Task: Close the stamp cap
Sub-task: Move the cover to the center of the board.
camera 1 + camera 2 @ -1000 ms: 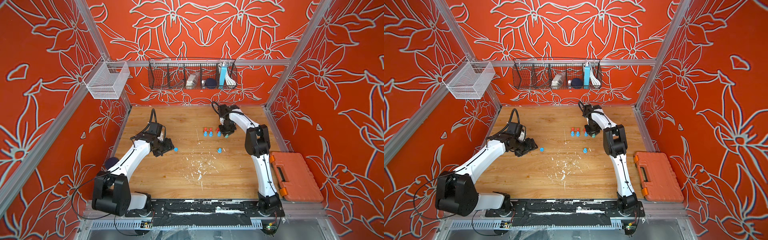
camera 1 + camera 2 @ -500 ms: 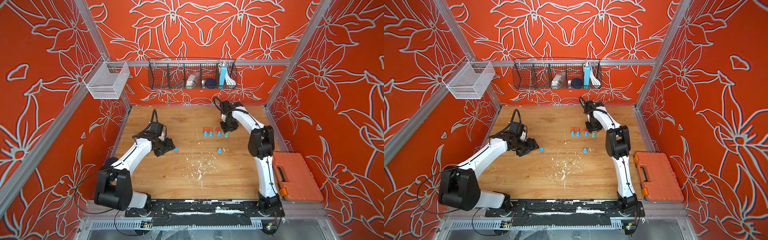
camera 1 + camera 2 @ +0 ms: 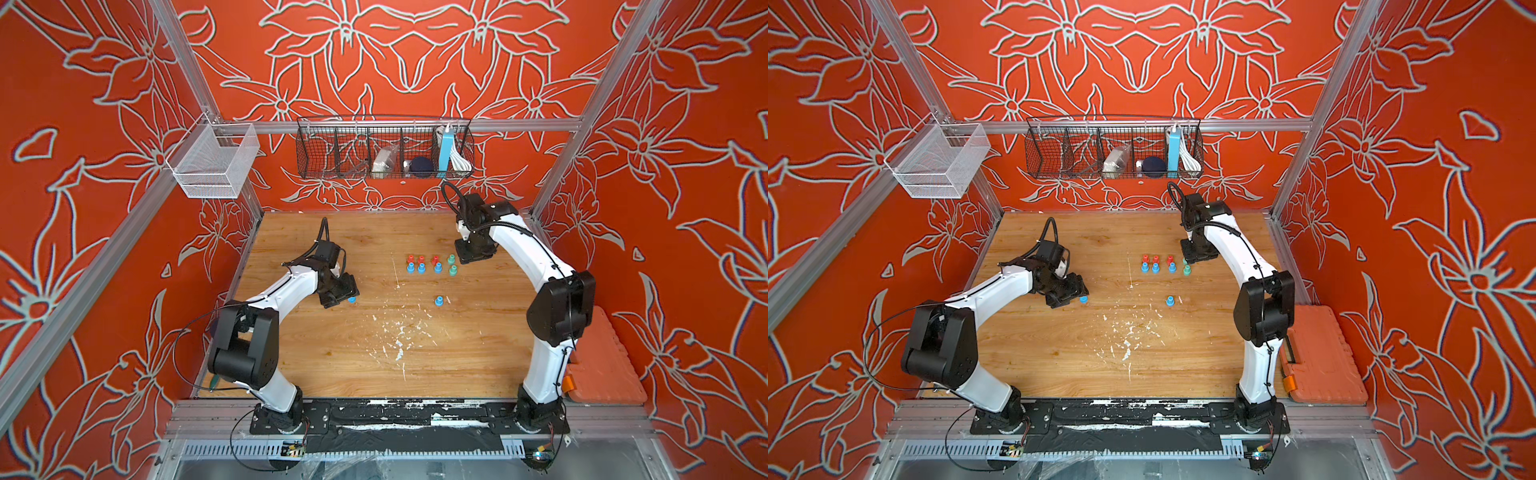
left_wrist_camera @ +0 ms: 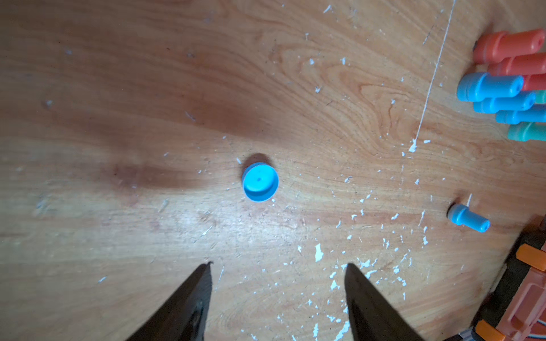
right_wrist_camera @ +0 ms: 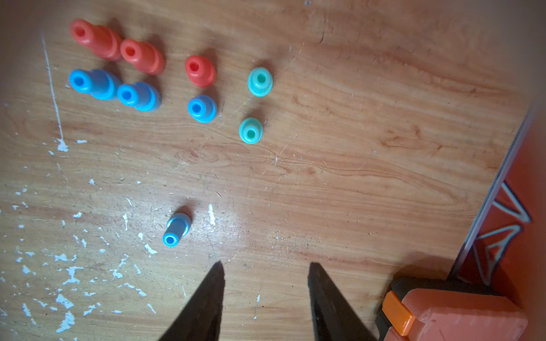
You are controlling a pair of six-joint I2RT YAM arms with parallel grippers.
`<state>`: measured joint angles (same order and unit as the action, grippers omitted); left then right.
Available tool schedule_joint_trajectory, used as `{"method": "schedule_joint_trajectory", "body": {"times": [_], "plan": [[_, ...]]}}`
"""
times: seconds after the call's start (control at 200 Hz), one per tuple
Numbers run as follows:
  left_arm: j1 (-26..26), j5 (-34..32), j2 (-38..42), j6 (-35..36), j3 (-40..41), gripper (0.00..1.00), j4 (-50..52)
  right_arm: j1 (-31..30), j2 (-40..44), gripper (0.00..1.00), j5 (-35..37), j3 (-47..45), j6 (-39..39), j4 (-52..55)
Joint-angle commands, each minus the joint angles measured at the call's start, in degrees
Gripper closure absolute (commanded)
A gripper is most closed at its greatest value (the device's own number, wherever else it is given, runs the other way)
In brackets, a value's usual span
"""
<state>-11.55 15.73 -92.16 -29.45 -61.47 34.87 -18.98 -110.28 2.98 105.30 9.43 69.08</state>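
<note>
Scratched wooden tabletop [image 3: 374, 365] carries all parts; an orange plastic case [image 3: 1323, 357] lies at its right edge. Left gripper [image 4: 277, 265] is spread and empty, just beside the round blue plastic cap [image 4: 260, 182] — no contact. Right gripper [image 5: 264, 265], likewise spread and empty, hangs near the cluster of red, blue and green plastic stamps [image 5: 141, 96]. A lone blue stamp [image 5: 176, 228] stands apart from the cluster, well apart from the cap.

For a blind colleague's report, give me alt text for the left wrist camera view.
A small round blue cap lies alone on the scuffed wooden table, just ahead of the left hand, whose open jaws hold nothing. Farther off are one lone blue stamp and a cluster of red, blue and green stamps.
</note>
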Motion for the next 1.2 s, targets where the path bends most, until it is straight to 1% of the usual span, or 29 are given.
{"method": "schedule_joint_trajectory", "body": {"times": [0.0,0.165,0.58,0.831,1.196], "plan": [[-1.2,0.0,-1.7,-0.9,-1.9,0.29,-1.0,0.7,2.0,0.51,0.2,-2.5,0.1,-0.6],[-1.9,-0.2,-3.2,-1.5,-3.0,0.29,-1.6,0.7,3.3,0.52,-0.5,-3.9,0.4,-0.9],[-2.9,-0.5,-7.6,-2.1,-5.3,0.28,-2.7,1.0,4.1,0.52,-0.5,-3.4,-0.2,-0.3],[-3.0,-0.7,-9.5,-2.0,-6.6,0.28,-2.7,1.4,3.5,0.52,-1.3,-1.8,-0.3,-0.1],[-3.0,-0.5,-11.4,-2.4,-6.2,0.29,-3.9,1.8,2.0,0.52,-2.3,0.6,-0.1,0.5]]}}
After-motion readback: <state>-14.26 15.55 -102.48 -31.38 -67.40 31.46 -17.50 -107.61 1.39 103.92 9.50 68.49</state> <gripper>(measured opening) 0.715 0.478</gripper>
